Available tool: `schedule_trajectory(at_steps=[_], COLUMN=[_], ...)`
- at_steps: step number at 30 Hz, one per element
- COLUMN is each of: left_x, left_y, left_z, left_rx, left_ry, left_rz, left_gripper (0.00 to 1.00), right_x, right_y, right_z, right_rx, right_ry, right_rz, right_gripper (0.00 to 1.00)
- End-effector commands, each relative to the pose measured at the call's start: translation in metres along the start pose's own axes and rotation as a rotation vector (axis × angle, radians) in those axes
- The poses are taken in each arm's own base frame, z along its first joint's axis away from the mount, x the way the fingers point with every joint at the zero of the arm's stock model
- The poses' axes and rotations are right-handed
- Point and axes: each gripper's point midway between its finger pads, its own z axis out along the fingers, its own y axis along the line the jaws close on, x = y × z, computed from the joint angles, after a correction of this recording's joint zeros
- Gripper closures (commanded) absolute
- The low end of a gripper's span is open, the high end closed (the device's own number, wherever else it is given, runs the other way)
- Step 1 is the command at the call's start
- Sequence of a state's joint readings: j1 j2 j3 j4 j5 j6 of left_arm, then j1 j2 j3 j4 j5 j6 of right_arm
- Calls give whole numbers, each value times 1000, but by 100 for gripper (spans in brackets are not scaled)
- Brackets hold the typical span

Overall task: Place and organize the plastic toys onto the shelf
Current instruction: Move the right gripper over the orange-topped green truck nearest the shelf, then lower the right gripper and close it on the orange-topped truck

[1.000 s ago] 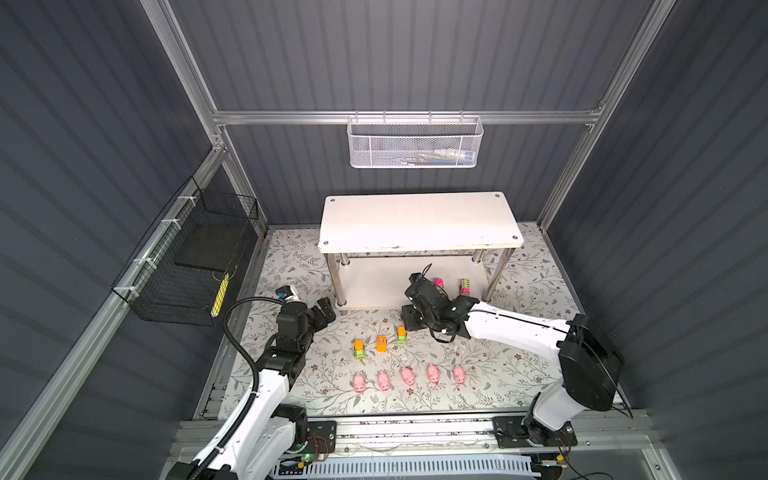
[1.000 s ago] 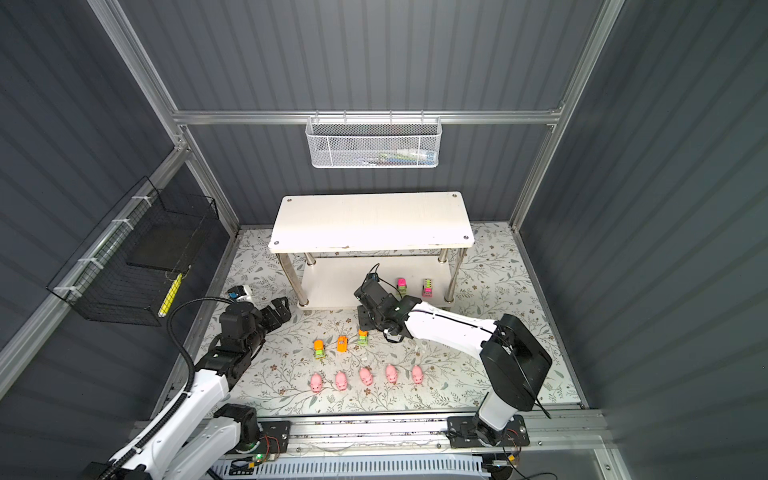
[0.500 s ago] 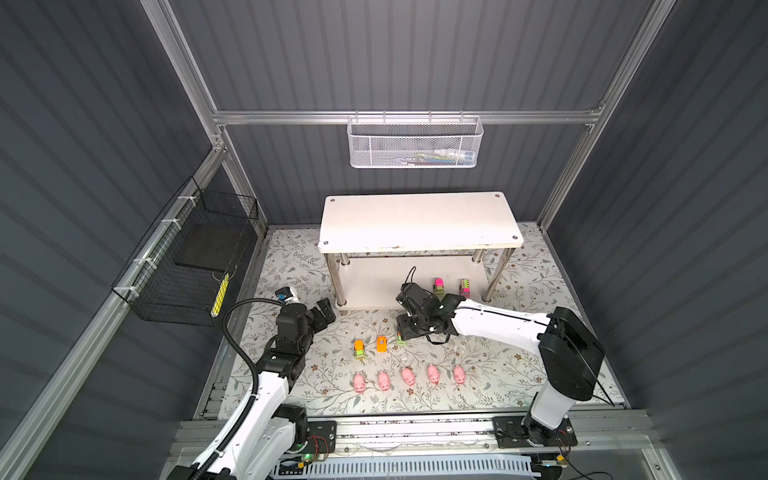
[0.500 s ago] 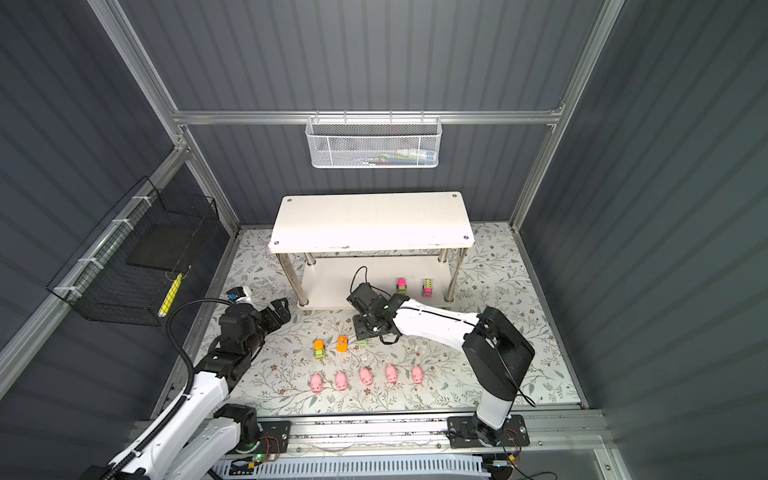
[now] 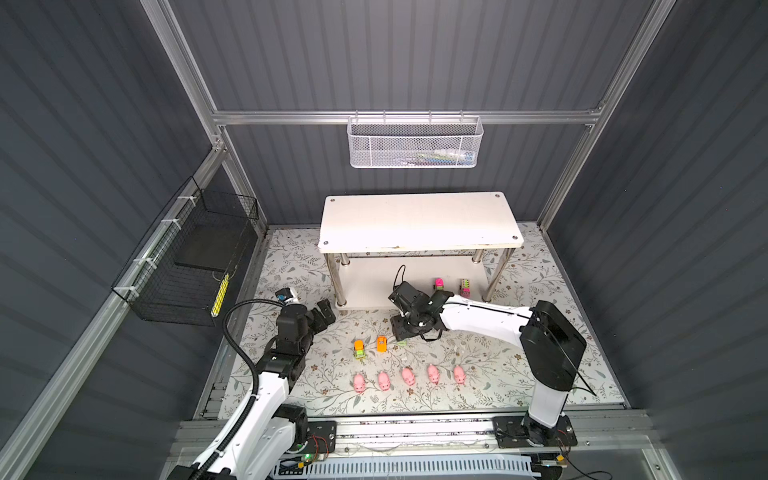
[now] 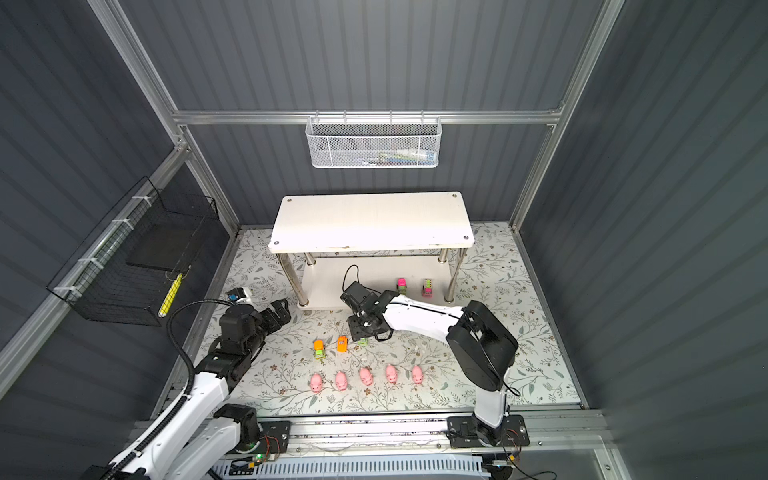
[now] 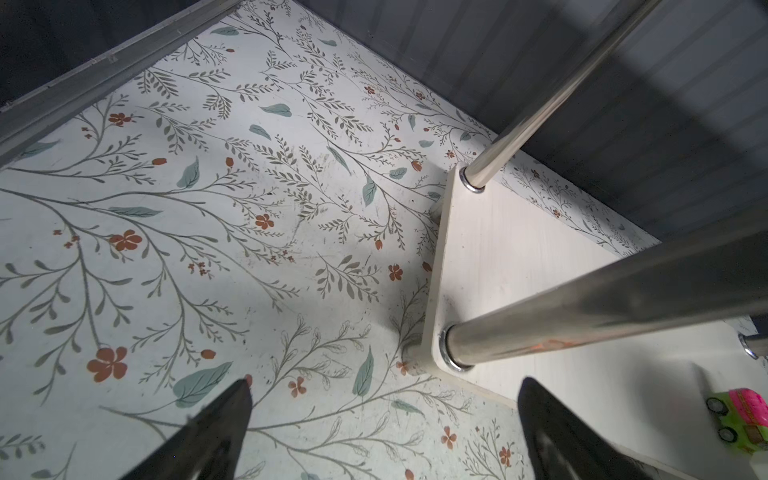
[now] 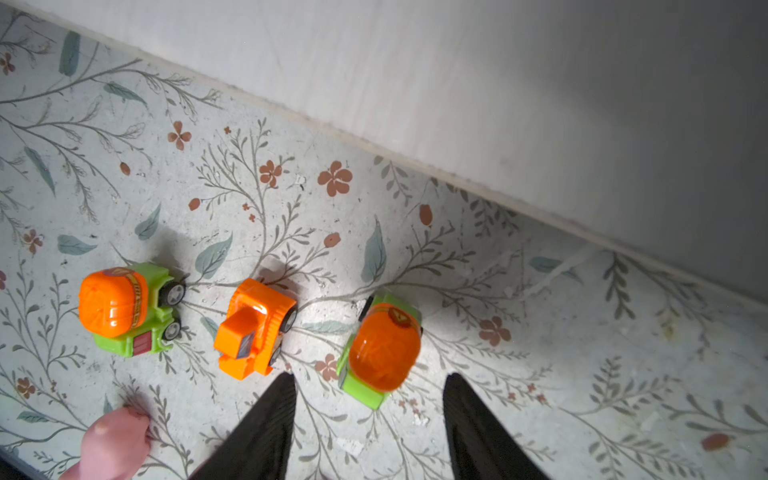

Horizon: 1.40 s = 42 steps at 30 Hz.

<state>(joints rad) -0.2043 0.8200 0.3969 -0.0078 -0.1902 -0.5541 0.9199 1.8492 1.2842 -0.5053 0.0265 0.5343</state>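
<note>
- Orange-drummed green mixer truck (image 8: 382,349) sits on the bench (image 5: 498,374) just in front of the shelf (image 5: 415,224). It ends a row with an orange truck (image 8: 253,328) and a second mixer (image 8: 120,309).
- Five pigs (image 5: 408,376) line up nearer the front edge, and two vehicles (image 5: 438,284) already stand on the shelf's lower board.
- Right gripper (image 8: 370,376) is part open and astride the mixer truck, with a gap showing on each side, so nothing is gripped.
- Likely slip: the truck is on wheels, so if one finger meets it first it may roll or twist out of line.
- Its drum looks rounded and glossy, and a pinch high up could squeeze it out.
- One finger is just beside the orange truck, so a skewed descent could knock it.
- Going in under the top board, the wrist or its cable could catch the board. The load could also bump the two vehicles there.
- Right arm reaches low from the front right corner across the middle, wrist bent down.
- Left gripper (image 5: 325,312) is wide open and empty, above the bench near the shelf's front left leg. Its arm rises from the front left corner.
</note>
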Motion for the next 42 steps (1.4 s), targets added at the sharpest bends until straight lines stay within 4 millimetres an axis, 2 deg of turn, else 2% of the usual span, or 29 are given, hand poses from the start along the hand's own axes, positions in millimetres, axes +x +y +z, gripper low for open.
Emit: schedule_trajectory(at_steps=[1,33,39,42], left_x=[8,5,8,8], left_y=[5,6,8,8], left_z=[1,3,3,2], left_rx=[-18,-31,-35,-36], left_ry=[15,7,11,7], left_rz=[20,35,37,34], left_gripper=[0,0,0,0], right_x=[3,3,4,4], right_y=[2,-6,-7,-8], right_z=[4,24,27,27], right_rx=[14,65,69,70], right_ry=[34,110,120,119], right_rz=[-25,-21,-21,-18], right_gripper=[41,51,54,60])
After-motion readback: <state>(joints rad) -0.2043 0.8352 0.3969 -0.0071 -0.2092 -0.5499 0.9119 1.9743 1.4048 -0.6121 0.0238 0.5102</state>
